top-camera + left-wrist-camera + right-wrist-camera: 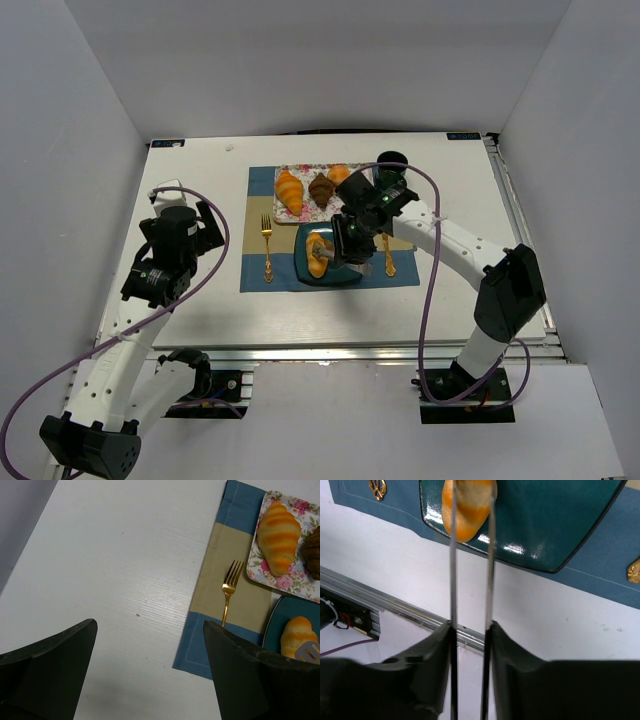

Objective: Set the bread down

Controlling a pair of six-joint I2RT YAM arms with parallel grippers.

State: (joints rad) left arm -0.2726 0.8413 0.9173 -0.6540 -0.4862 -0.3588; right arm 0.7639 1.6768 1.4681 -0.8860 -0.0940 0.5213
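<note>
One golden croissant [289,193] lies on the floral tray [300,214]; the left wrist view shows this bread [278,530] too. A second croissant [319,254] is over the teal plate [303,272], pinched between the two blades of metal tongs [490,570]. My right gripper [470,630] is easing its grip on the tongs' handles, with the bread [469,505] at the plate's [555,525] near edge. I cannot tell whether it touches the plate. My left gripper [150,670] hangs open and empty over bare table, left of the placemat [240,510].
A dark brown croissant [321,189] and a small round bun [339,174] share the floral tray. A gold fork [267,250] lies left of the plate, more gold cutlery [388,258] lies to its right. A dark cup [390,163] stands behind.
</note>
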